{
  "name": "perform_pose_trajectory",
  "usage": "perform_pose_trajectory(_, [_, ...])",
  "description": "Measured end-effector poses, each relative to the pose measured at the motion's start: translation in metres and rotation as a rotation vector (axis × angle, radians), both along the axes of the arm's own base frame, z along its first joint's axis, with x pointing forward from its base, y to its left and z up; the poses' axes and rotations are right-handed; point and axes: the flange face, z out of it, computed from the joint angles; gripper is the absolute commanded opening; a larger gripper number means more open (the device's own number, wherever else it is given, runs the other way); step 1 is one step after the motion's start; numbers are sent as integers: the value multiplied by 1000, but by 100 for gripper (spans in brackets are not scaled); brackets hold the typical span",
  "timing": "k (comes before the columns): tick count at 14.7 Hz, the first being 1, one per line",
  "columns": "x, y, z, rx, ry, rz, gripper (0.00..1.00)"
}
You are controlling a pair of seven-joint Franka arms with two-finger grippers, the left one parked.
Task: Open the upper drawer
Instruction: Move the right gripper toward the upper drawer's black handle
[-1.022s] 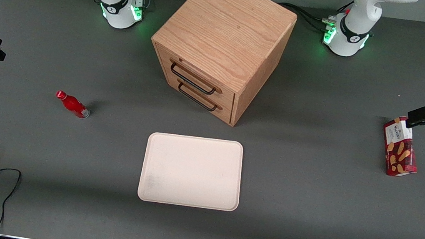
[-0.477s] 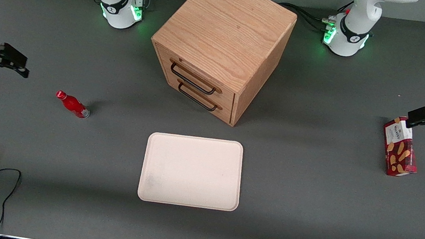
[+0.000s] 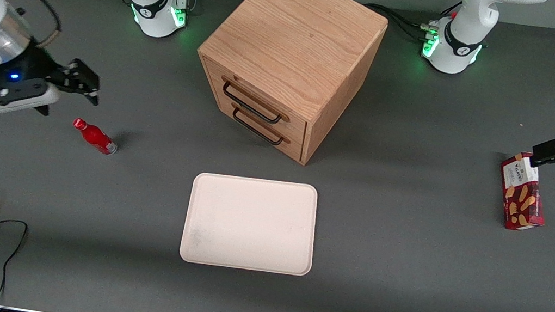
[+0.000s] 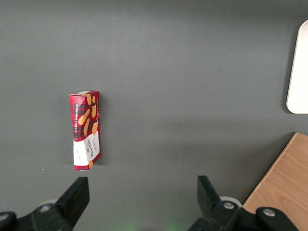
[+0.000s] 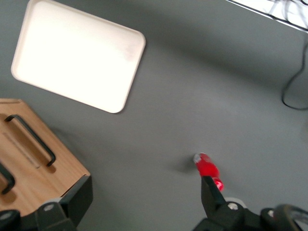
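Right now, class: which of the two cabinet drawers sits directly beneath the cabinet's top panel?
The upper drawer, its black handle higher than the lower drawer. Both look shut. The gripper, open, hangs above the red bottle.

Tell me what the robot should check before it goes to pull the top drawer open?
1. Upper drawer is shut and waiting: ok.
2. Its black handle is free to grab: ok.
3. Gripper is open: ok.
4. Gripper is at the handle: not ok, it hangs above the red bottle, toward the working arm's end of the table.
5. Room for the drawer to slide out: ok, the tray lies nearer the front camera, apart from the cabinet.
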Motion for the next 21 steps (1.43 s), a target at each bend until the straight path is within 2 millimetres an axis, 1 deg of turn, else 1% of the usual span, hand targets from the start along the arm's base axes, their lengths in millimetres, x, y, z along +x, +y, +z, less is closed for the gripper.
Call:
perform_pose_trajectory(3, [-19, 60, 2, 1, -3, 106, 100])
perform_pose_trajectory(4, [-25, 77, 2, 1, -3, 137, 100])
perform_pose_trajectory(8, [-47, 128, -1, 0, 1, 231, 100])
perform_pose_trajectory(11, [-64, 166, -9, -6, 12, 328, 100])
perform_pose_trajectory(12, [-67, 173, -13, -6, 19, 374, 100])
perform_pose_trajectory(14, [-67, 182, -21, 17, 41, 433, 100])
perform_pose_trajectory(21, [-61, 198, -54, 21, 99, 463, 100])
